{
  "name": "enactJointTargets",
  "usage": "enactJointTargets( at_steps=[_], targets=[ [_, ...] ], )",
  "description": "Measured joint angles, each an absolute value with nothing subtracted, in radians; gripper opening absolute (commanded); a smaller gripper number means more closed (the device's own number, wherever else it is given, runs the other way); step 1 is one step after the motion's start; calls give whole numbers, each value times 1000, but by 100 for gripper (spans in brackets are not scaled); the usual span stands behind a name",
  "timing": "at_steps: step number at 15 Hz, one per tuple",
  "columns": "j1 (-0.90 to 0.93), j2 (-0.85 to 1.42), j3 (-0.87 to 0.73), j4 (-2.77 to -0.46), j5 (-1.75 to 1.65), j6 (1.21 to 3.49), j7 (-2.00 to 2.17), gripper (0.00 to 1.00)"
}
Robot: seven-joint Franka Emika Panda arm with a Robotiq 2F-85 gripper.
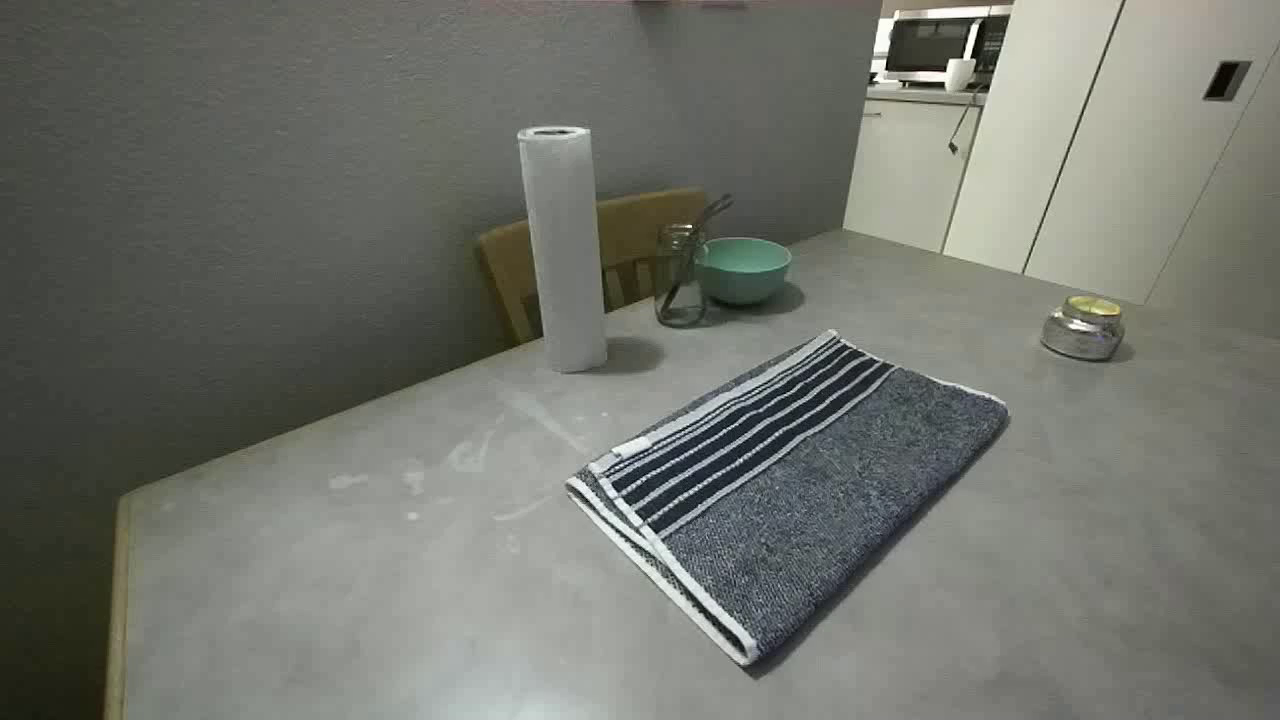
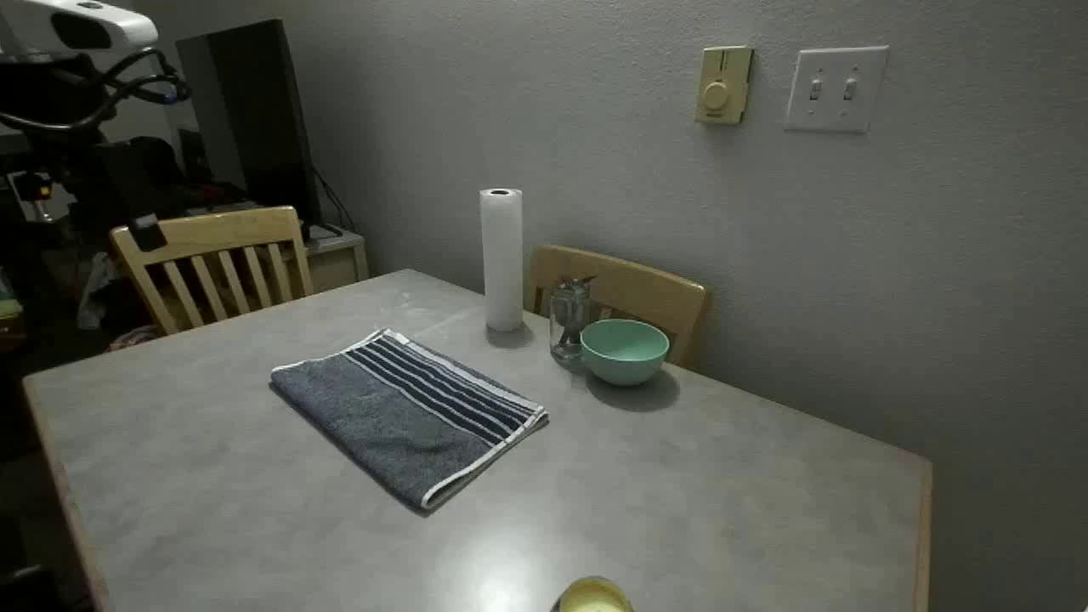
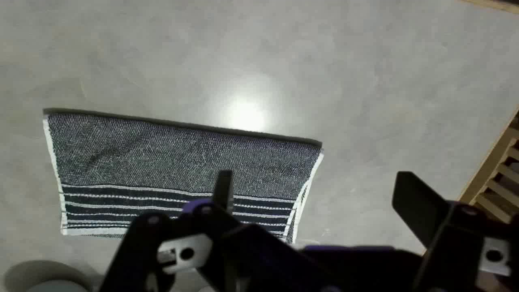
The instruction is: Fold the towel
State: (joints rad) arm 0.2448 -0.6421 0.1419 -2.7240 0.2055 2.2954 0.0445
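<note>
The towel [image 1: 830, 480] lies flat on the table, folded over on itself. It is dark grey with white edging and a band of white stripes along one long side. It shows in both exterior views, also here [image 2: 399, 416]. At one short end the layers are slightly offset, with a lower white edge peeking out. In the wrist view, the towel [image 3: 178, 154] lies below and mostly left of my gripper [image 3: 315, 175]. My gripper is open and empty, its fingers wide apart, above the table. The left finger overlaps the towel in that view; the right one is over bare table.
A white paper-towel roll [image 1: 565, 250] stands near the wall side. A glass jar with utensils [image 1: 682, 275] and a green bowl [image 1: 745, 270] stand beside it. A silver candle jar [image 1: 1083, 328] sits on the table. Wooden chairs [image 2: 212, 246] border the table [image 2: 212, 544].
</note>
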Motion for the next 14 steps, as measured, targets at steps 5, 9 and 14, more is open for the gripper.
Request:
enactJointTargets(
  at_steps=[5, 9, 14],
  targets=[
    [245, -642, 142, -2724, 206, 2295, 45, 100],
    [248, -633, 157, -2728, 206, 2320, 69, 100],
    [238, -475, 157, -2718, 205, 2438, 102, 100]
  ],
)
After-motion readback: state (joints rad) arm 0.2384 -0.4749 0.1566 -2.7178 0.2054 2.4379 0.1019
